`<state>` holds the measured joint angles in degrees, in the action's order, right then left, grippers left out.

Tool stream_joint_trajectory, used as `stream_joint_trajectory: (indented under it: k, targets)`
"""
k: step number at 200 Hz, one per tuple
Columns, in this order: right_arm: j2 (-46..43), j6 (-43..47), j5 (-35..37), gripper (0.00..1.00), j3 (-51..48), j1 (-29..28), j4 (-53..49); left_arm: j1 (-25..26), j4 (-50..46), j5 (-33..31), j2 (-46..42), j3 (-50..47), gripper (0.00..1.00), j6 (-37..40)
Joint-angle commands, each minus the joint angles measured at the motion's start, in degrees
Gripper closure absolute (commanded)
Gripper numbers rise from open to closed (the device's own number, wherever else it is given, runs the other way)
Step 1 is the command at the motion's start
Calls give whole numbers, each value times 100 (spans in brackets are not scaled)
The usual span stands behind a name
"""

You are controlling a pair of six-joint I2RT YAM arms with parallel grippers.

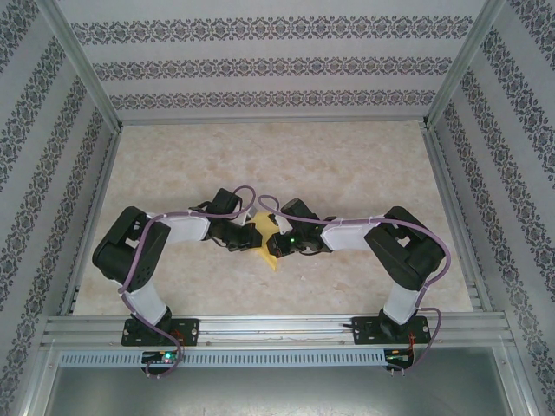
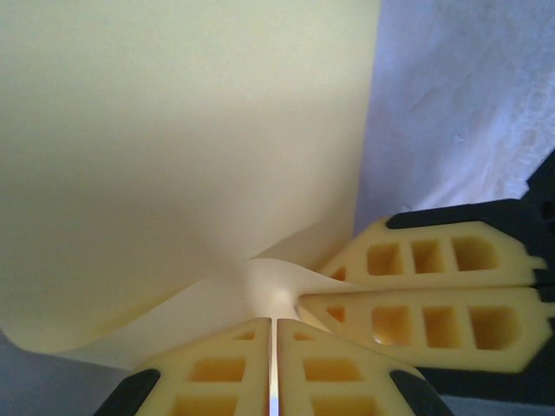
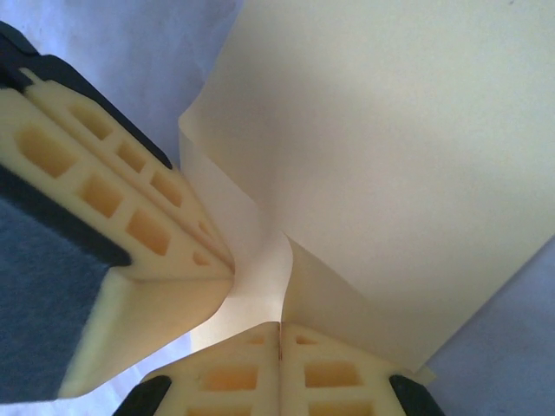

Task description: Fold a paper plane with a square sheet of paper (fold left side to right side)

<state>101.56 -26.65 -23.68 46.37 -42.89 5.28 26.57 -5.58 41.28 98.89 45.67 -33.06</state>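
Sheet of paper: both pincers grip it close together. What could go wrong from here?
1. The left pincer and right pincer are shut on the sheet of paper at nearly one spot; pulling apart could tear it.
2. The paper curls between their tips, so pressing now may set a stray crease.
3. Their tips almost touch; a small move could make them collide.

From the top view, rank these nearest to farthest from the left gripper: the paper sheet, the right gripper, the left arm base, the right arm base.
1. Paper sheet, pinched in the left gripper's fingers.
2. Right gripper, just across the sheet.
3. Left arm base, near edge, left.
4. Right arm base, near edge, right.
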Motion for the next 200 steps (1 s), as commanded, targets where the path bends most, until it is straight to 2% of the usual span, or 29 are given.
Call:
stream_joint_trajectory:
  k: [1, 48, 93, 130, 176, 200]
  targets:
    - [206, 77, 74, 95, -137, 9, -194, 44, -158, -211, 112, 93, 91, 114]
    - [206, 83, 83, 93, -137, 24, -210, 48, -227, -365, 147, 40, 91, 157]
    - [74, 29, -28, 87, -94, 118, -176, 50, -211, -523, 336, -16, 93, 99]
    - [-145, -33, -184, 79, 52, 253, -175, 44, -172, -599, 398, -73, 94, 36]
    - [-643, -220, -216, 61, 63, 449, -264, 48, -104, -612, 410, -130, 94, -14]
    - [-977, -295, -199, 59, -136, 562, -475, 50, -81, -589, 412, -132, 94, -25]
